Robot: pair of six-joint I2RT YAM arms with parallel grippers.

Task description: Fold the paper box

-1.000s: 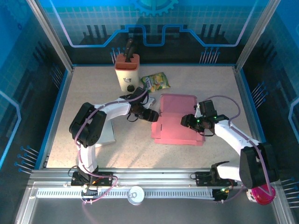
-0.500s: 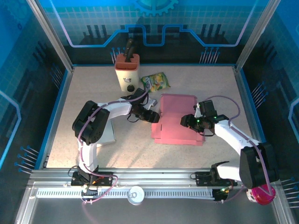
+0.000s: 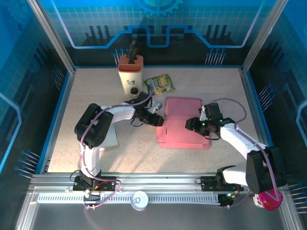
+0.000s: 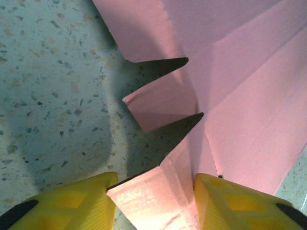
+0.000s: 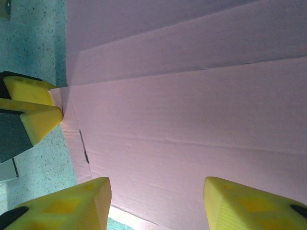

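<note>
The pink paper box (image 3: pixel 184 127) lies flat and unfolded on the speckled table, right of centre. My left gripper (image 3: pixel 157 120) is at its left edge. In the left wrist view its yellow fingers (image 4: pixel 72 206) close from both sides on a raised corner flap (image 4: pixel 153 191) of the box (image 4: pixel 240 72), touching it left and right. Two more pointed flaps (image 4: pixel 163 103) lie beyond. My right gripper (image 3: pixel 192 125) hovers low over the box's middle panel (image 5: pixel 192 96), open (image 5: pixel 156 201), with nothing between its fingers. The left gripper's fingers (image 5: pixel 38 117) show at that panel's far edge.
A beige knife block (image 3: pixel 130 72) and a yellow-green snack bag (image 3: pixel 160 84) stand behind the box. A pale flat board (image 3: pixel 110 139) lies by the left arm. A round tin (image 3: pixel 139 200) sits on the front rail and a pink object (image 3: pixel 268 201) at the bottom right.
The left gripper's jaws have narrowed onto the box's corner flap, and its arm has edged slightly right. The right arm and the box's main panel have stayed put.
</note>
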